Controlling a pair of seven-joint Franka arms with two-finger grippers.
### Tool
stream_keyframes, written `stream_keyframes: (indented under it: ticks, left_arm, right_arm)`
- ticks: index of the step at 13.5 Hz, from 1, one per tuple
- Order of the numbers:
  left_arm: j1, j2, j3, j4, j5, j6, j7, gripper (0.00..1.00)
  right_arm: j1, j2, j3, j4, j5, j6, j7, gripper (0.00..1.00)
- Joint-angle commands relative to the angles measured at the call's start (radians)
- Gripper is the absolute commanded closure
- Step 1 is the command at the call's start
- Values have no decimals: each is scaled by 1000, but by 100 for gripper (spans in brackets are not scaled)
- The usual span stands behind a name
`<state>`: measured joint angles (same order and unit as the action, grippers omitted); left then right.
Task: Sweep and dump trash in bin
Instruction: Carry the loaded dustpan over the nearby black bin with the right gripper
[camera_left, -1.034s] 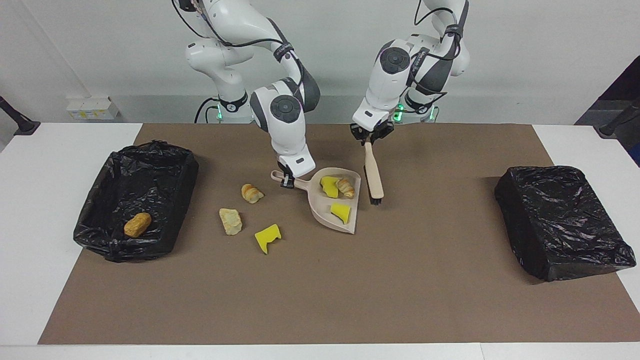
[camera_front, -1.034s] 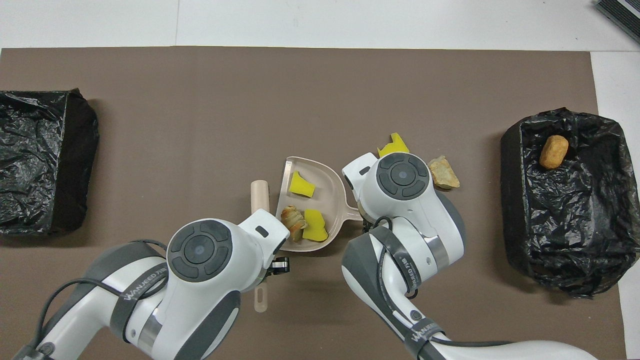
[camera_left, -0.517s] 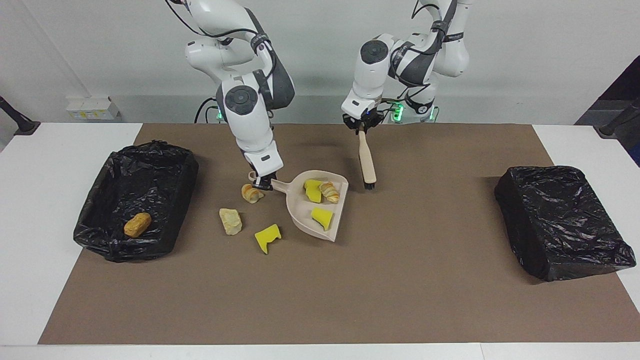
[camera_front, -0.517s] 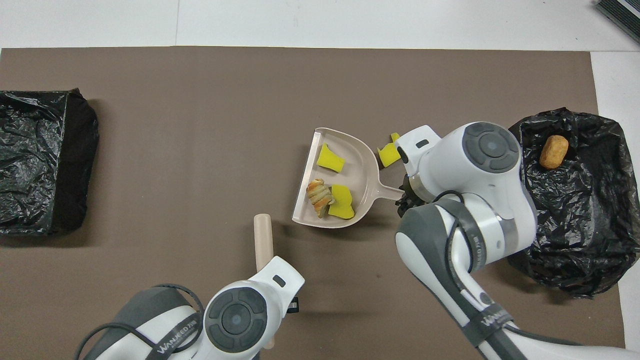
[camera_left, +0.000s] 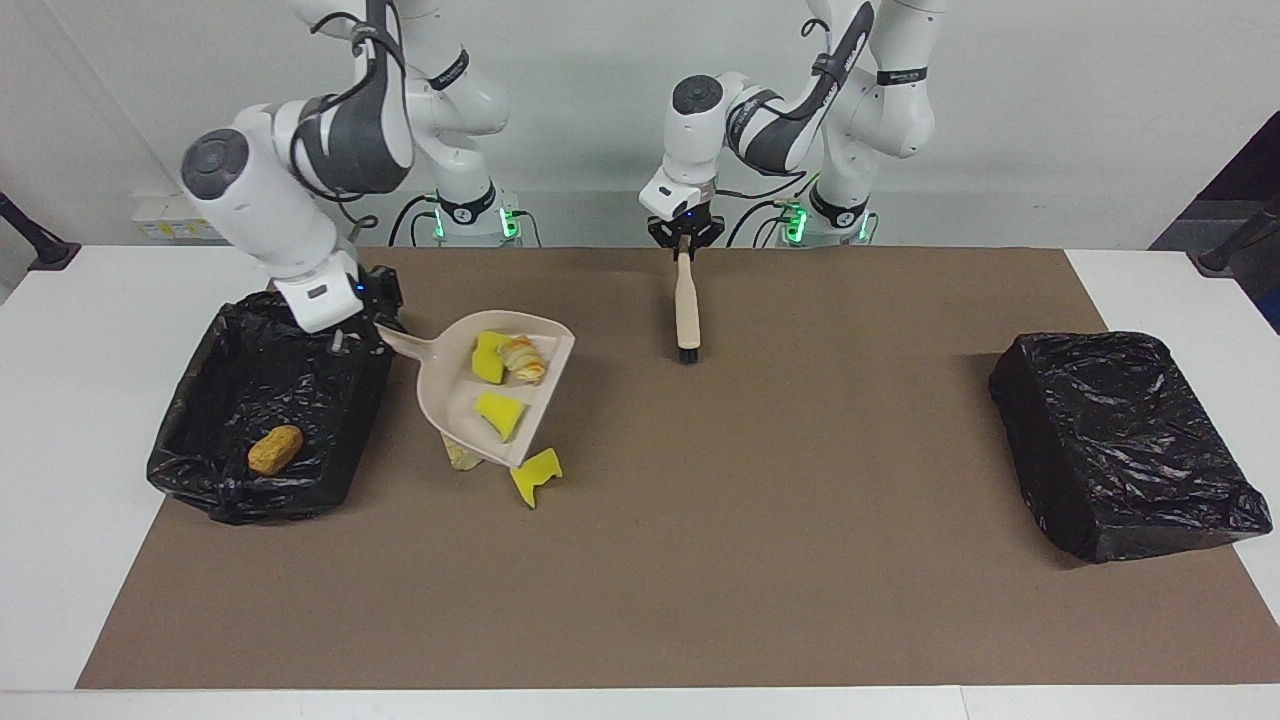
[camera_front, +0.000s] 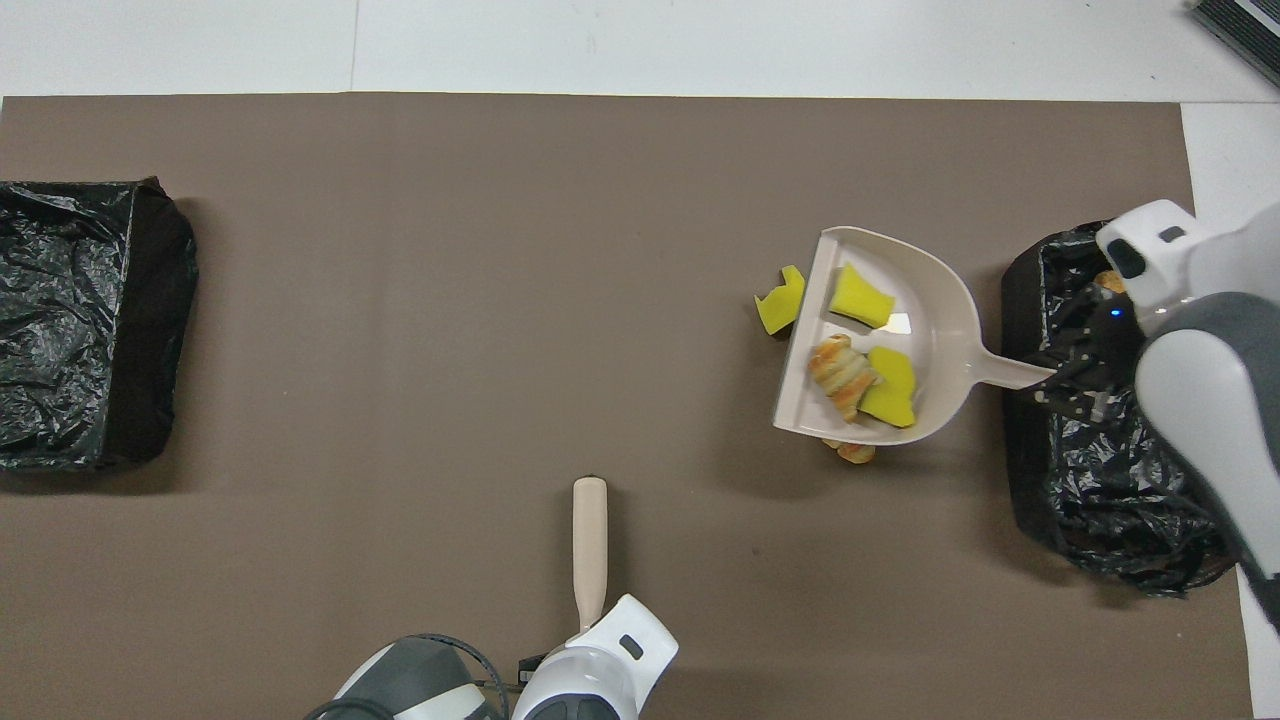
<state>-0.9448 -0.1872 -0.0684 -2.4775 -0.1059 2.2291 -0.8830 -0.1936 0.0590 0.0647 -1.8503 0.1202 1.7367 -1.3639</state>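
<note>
My right gripper (camera_left: 364, 334) is shut on the handle of the beige dustpan (camera_left: 500, 395), held up in the air with the gripper over the edge of the open bin (camera_left: 215, 395). In the pan (camera_front: 935, 320) lie trash pieces: two yellow chunks (camera_left: 499, 412) and a croissant-like piece (camera_left: 523, 358). On the mat under the pan lie a yellow chunk (camera_left: 537, 476), a pale piece (camera_left: 460, 456) half hidden, and a bread piece (camera_front: 855, 452). My left gripper (camera_left: 683, 241) is shut on the brush (camera_left: 685, 305), which hangs bristles down over the mat close to the robots.
The open bin, black-bagged, holds an orange-brown lump (camera_left: 275, 449) and stands at the right arm's end of the table. A second bin (camera_left: 1125, 440), wrapped in black plastic, stands at the left arm's end. A brown mat (camera_left: 750, 560) covers the table.
My right arm has lifted the loaded dustpan and carried it toward the open bin. My left arm has drawn the brush back toward the robots, away from the pan.
</note>
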Motion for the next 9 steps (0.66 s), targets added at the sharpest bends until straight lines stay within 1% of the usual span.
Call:
stream_keyframes:
  ticks: [1, 3, 4, 5, 6, 7, 8, 9]
  left_arm:
    - [-12, -15, 18, -24, 3, 24, -13, 100]
    - [-3, -14, 18, -28, -4, 24, -5, 100]
    - [-2, -14, 19, -28, -11, 24, -2, 93]
    - [0, -14, 21, -29, -12, 17, 2, 74]
    - [3, -11, 22, -28, -12, 14, 3, 47]
    - [21, -3, 22, -25, -12, 14, 7, 40]
    - [52, 9, 22, -14, -11, 14, 22, 30]
    - [79, 23, 22, -6, -11, 8, 62, 17]
  right_arm:
    - [-178, 2, 6, 40, -46, -34, -159, 100]
    - [-280, 25, 4, 101, -138, -20, -260, 100]
    - [-305, 41, 4, 118, -180, -3, -299, 100]
    - [-329, 53, 4, 143, -226, 15, -338, 100]
    - [-349, 76, 4, 184, -265, 41, -381, 100]
    - [-356, 85, 4, 204, -301, 65, -418, 100]
    - [-362, 85, 1, 204, -341, 82, -417, 100]
    - [-350, 81, 0, 188, -434, 98, -394, 100]
